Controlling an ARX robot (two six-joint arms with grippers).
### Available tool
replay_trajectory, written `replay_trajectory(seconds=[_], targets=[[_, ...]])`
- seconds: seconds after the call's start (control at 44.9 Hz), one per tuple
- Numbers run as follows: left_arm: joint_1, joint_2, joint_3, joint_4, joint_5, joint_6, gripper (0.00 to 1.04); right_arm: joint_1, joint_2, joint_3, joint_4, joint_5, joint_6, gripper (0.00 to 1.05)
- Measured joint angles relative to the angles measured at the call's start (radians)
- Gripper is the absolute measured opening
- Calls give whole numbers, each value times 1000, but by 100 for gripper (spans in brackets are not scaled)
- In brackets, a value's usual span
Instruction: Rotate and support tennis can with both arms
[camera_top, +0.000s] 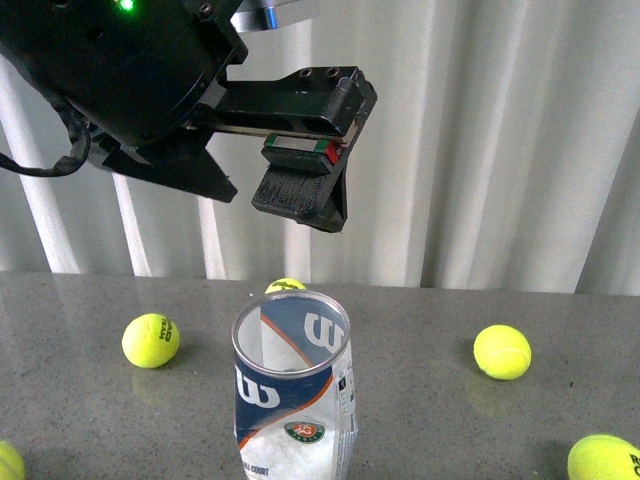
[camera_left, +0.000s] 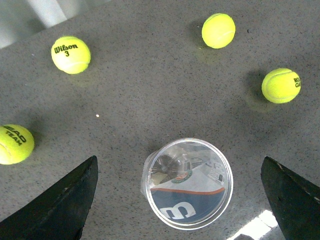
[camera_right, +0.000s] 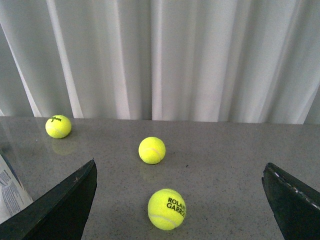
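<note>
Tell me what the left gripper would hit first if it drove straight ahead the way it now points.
Most likely the tennis can. The left gripper points down at the table with its jaws wide open, and the can's open mouth sits between its fingers. Depth is unclear, but the can's rim comes before the grey table.

The tennis can (camera_top: 292, 392) stands upright on the table (camera_top: 420, 420), balls (camera_top: 502, 352) scattered around.

Grey speckled counter (camera_top: 420, 400), glossy, faint reflections. Tennis can (camera_top: 292, 400) stands upright on it near the front edge, open end up. Yellow tennis balls scattered around it: one left (camera_top: 150, 340), one just behind the can (camera_top: 286, 286), two right (camera_top: 502, 351) (camera_top: 605, 460), one at the far-left edge (camera_top: 8, 462).
</note>
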Motion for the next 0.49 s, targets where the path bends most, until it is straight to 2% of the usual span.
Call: replay_trajectory(seconds=[0.2, 0.267, 0.334, 0.378, 0.489], targets=[[-4, 3, -10, 4, -3, -55, 98, 0, 0, 0, 0, 0, 0, 98], [-21, -33, -109, 226, -179, -70, 91, 0, 0, 0, 0, 0, 0, 98], [-20, -84, -266, 534, -370, -79, 81, 0, 0, 0, 0, 0, 0, 98], [-9, -121, -370, 719, -448, -84, 75, 0, 0, 0, 0, 0, 0, 98], [47, -217, -579, 1034, -481, -92, 59, 0, 0, 0, 0, 2, 0, 98]])
